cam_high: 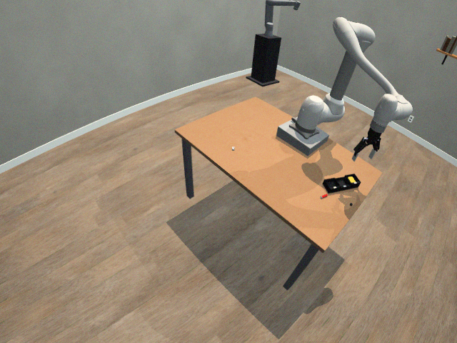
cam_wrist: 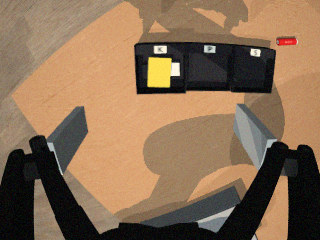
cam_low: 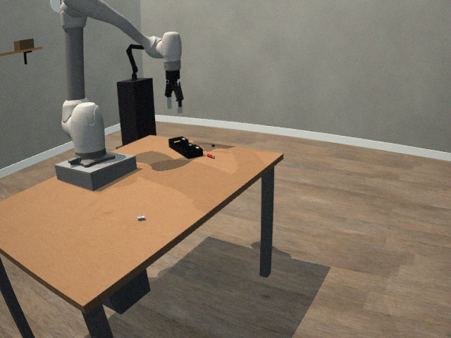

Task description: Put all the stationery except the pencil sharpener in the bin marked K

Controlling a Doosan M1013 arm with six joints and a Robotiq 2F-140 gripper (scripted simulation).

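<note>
The bin marked K (cam_wrist: 142,82) is the left one of three joined black bins in the wrist view. It holds a flat yellow block (cam_high: 351,179) (cam_low: 177,141) (cam_wrist: 159,72) and a white piece (cam_wrist: 175,69) beside it. A small red item (cam_high: 323,196) (cam_low: 210,155) (cam_wrist: 287,41), perhaps an eraser or battery, lies on the table off the S end. A tiny silver-white item (cam_high: 233,148) (cam_low: 141,218), maybe the sharpener, lies far off on the table's other half. My gripper (cam_high: 363,155) (cam_low: 174,105) (cam_wrist: 160,118) is open and empty, high above the table, to the base side of the bins.
The bin marked P (cam_wrist: 207,75) and the bin marked S (cam_wrist: 252,74) show nothing inside but their labels. A small dark round thing (cam_high: 350,204) (cam_low: 213,145) lies near the table's end, past the bins. The arm's grey base block (cam_high: 295,141) (cam_low: 92,176) stands on the table.
</note>
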